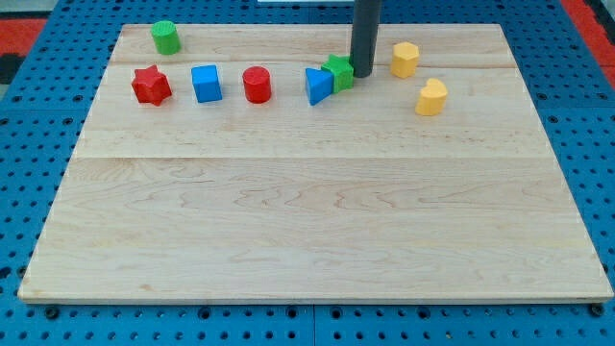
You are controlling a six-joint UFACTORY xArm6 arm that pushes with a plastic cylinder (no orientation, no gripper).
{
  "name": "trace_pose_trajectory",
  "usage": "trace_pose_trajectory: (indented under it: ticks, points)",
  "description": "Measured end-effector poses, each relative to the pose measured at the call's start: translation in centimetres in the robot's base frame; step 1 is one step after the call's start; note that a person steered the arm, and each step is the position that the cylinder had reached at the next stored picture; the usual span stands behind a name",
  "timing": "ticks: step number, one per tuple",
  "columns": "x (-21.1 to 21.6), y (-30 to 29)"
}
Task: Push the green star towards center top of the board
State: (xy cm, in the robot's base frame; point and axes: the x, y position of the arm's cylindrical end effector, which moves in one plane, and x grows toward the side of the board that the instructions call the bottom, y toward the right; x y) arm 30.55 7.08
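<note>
Nearest the camera: bare board (317, 240), lower 2/3 of the frame holds nothing. All 8 blocks sit in a band across the upper part.

Left to right: green cylinder (165, 37) in the upper-left corner, red star (151, 86) below it, blue cube (206, 84), red cylinder (257, 85), blue triangle (318, 86), green star (339, 72), then 2 yellow blocks upper right, a hexagon-like one (405, 59) and a heart-like one (431, 97).

Green star is just right of centre in the upper part of the frame, touching or nearly touching the blue triangle on its left.

My tip (363, 73) is down on the board right beside the star's right edge, looks like contact or just short of it. No pincer on this rig, just the rod, so nothing to open, close or clamp.

Judgement: star is already near centre top. Tip sits on its right side, which suits a leftward nudge toward centre, but that drives the star into the triangle and both will likely move. To gain height toward the top edge, tip would need to come round below the star. Star points can rotate it off-line.
</note>
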Motion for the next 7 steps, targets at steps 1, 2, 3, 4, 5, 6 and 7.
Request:
trace_pose_trajectory:
  ticks: [1,2,3,4,5,6,7]
  points:
    - [1.8,-0.5]
    - [0.2,-3.8]
    - [-2.6,-6.4]
    - [-4.5,-8.2]
    - [-0.8,-6.5]
    - [-2.2,-11.0]
    - [-3.0,-10.5]
